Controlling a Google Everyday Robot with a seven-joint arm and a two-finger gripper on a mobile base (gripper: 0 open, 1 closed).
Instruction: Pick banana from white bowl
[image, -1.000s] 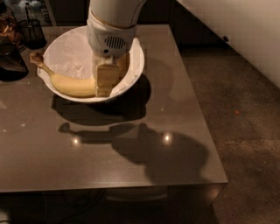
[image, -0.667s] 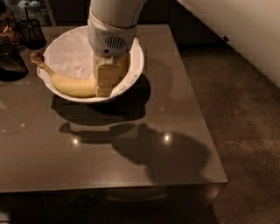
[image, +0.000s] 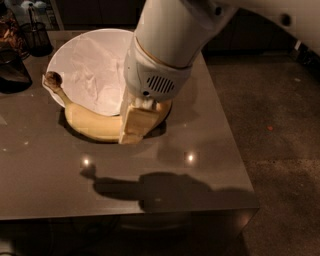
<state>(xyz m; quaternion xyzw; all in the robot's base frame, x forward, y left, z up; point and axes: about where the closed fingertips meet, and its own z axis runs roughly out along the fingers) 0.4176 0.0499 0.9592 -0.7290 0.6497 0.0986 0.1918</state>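
The pale-yellow banana (image: 92, 124), with its dark brown stem tip at the left, hangs over the front rim of the white bowl (image: 95, 60), raised out of the bowl. The bowl is wide, lined with crumpled white paper, and stands at the back left of the brown table. My gripper (image: 134, 127) comes down from the big white arm and is shut on the banana's right end. One cream finger (image: 137, 122) shows in front of the fruit. The arm hides the bowl's right side and the banana's right tip.
A dark wire-mesh cup (image: 36, 36) stands at the back left corner. A dark object (image: 12, 70) sits at the left edge. The table (image: 150, 180) ends at the front and at the right, with grey floor (image: 280, 150) beyond.
The gripper and arm have moved toward the camera with the banana. The banana was already held up over the bowl before and now overlaps its front rim. The bowl has stayed in place.
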